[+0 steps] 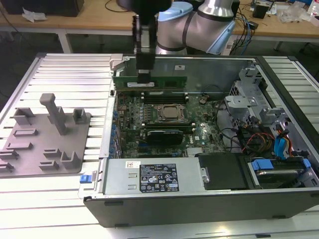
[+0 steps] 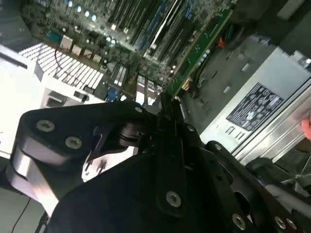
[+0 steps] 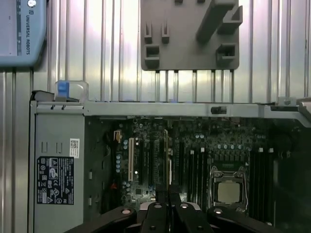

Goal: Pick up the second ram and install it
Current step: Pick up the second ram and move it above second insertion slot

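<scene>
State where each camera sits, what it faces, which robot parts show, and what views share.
Exterior view: off the arm, raised beside the power supply, looking down into the open case; shows arm and gripper holding the second ram.
First wrist view: on the wrist, facing down onto motherboard and fixture plate; gripper links show.
Second wrist view: on the wrist, slanting past gripper links at the motherboard.
All three show the power supply.

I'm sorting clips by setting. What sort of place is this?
Probably a robotics lab or test workshop: an open computer case lies on a slatted metal table, a grey fixture plate beside it, the tool shut on the second ram, and cable-strewn benches behind.
</scene>
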